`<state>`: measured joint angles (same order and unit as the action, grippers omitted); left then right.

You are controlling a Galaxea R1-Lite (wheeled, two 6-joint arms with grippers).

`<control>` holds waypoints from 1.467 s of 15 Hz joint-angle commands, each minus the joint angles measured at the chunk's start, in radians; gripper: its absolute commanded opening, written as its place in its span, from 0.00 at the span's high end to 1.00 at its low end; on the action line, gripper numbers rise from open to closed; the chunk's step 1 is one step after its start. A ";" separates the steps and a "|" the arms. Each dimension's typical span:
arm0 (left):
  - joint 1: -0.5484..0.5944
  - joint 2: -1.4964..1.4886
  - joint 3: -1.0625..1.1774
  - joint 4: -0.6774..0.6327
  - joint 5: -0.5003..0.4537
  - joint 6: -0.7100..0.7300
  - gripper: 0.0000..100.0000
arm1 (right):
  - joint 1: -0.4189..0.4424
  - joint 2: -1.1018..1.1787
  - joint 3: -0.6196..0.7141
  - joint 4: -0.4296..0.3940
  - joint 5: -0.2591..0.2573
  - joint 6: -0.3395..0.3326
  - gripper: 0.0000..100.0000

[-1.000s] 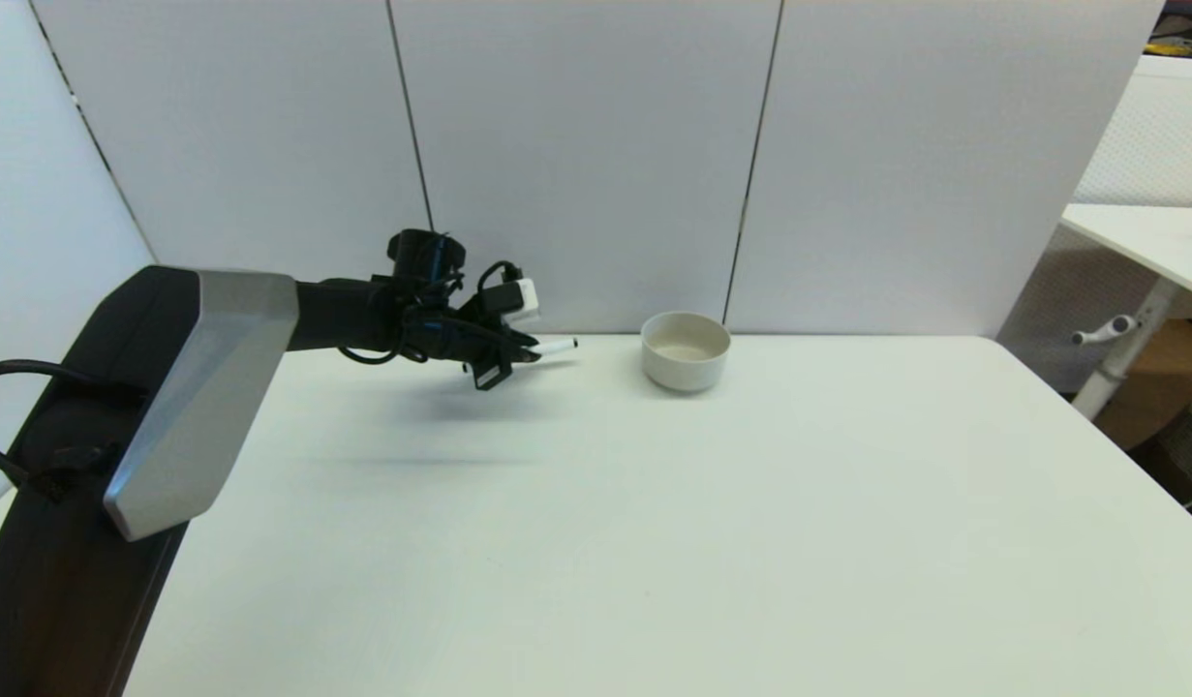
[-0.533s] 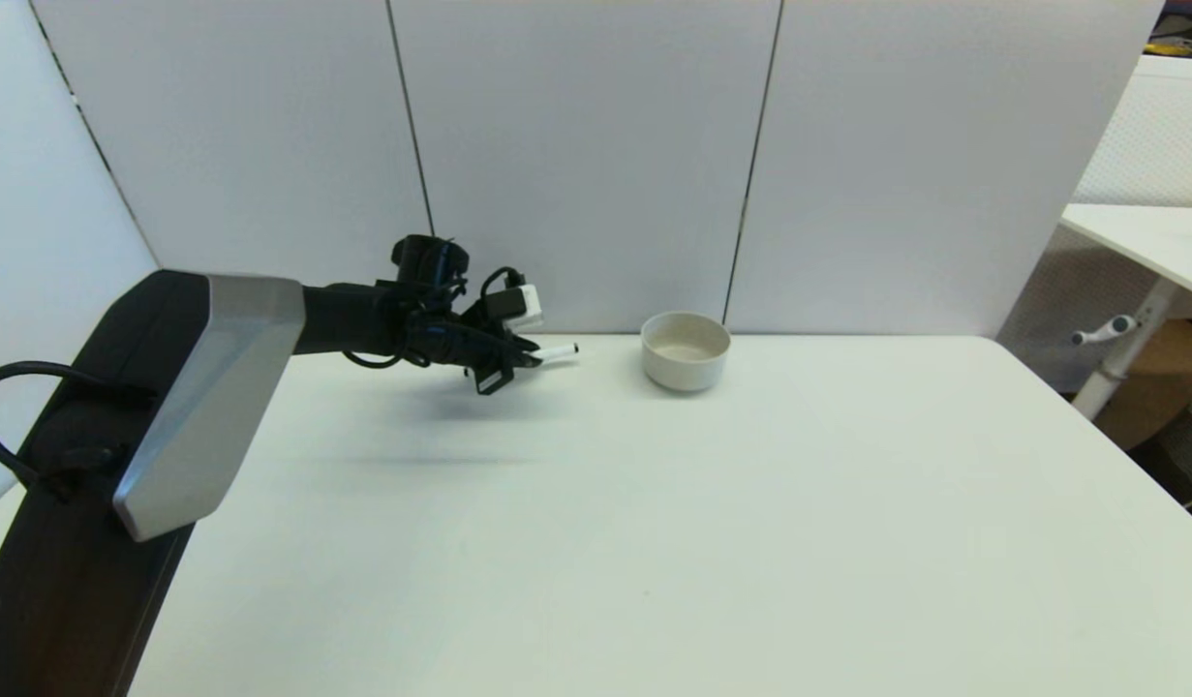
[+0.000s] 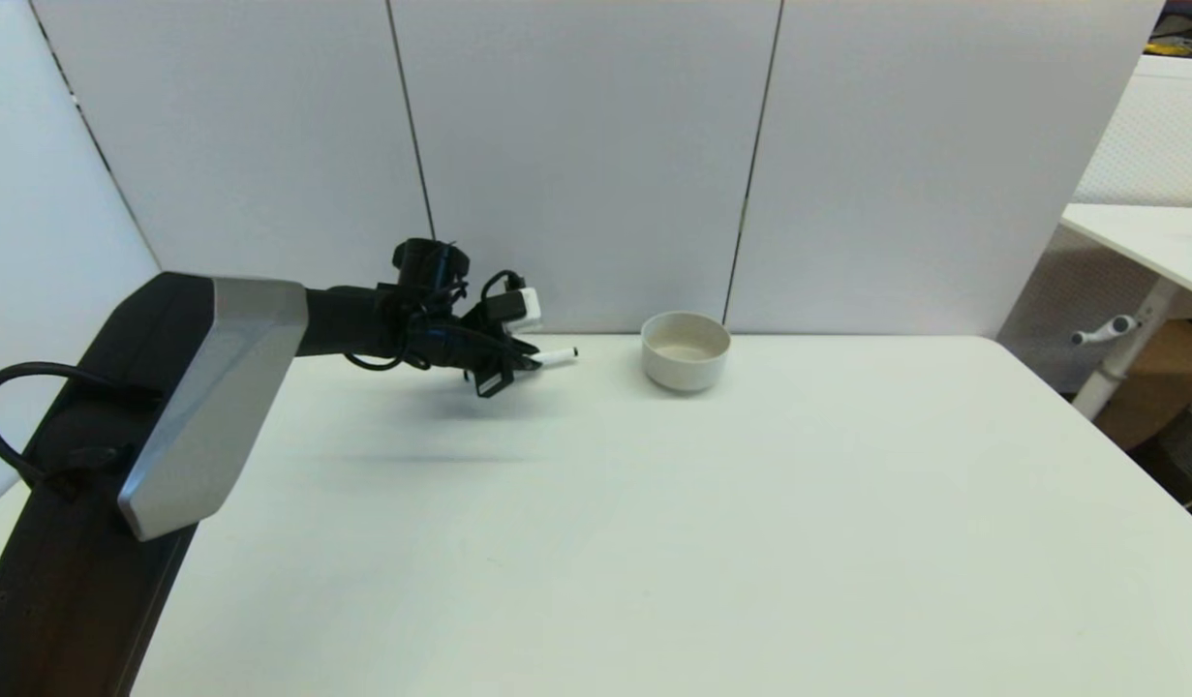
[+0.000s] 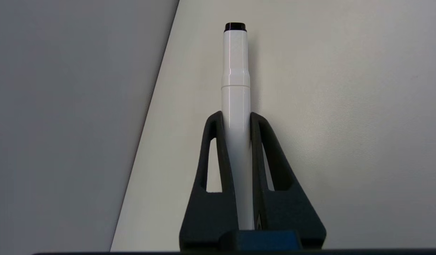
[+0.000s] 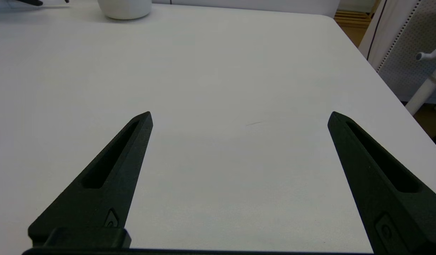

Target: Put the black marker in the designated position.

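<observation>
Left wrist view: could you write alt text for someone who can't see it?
The left gripper is shut on the black marker, its two black fingers clamping the white barrel. The black tip points away over the white table, beside a grey wall panel.

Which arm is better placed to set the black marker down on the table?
Left. The left gripper is shut on the black marker, low over the far table beside the bowl. The right gripper is open and holds nothing.
</observation>
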<state>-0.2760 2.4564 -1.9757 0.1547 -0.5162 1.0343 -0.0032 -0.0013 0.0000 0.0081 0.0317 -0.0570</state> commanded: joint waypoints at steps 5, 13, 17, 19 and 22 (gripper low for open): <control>0.000 -0.016 0.000 0.000 -0.004 0.009 0.00 | 0.000 0.001 0.002 0.000 0.001 -0.001 0.00; -0.008 -0.597 0.291 0.394 0.024 0.009 0.00 | 0.000 0.001 0.002 0.000 0.001 -0.001 0.00; 0.001 -1.074 0.703 0.430 0.035 -0.140 0.00 | 0.000 0.001 0.002 0.000 0.001 -0.001 0.00; 0.011 -1.337 0.911 0.430 0.050 -0.286 0.00 | 0.000 0.001 0.002 0.000 0.001 -0.001 0.00; 0.012 -1.607 1.091 0.428 0.074 -0.461 0.00 | 0.000 0.001 0.002 0.000 0.001 -0.001 0.00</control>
<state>-0.2721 1.3040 -1.1926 0.5636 -0.4674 0.8183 -0.0032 -0.0013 0.0000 0.0072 0.0313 -0.0570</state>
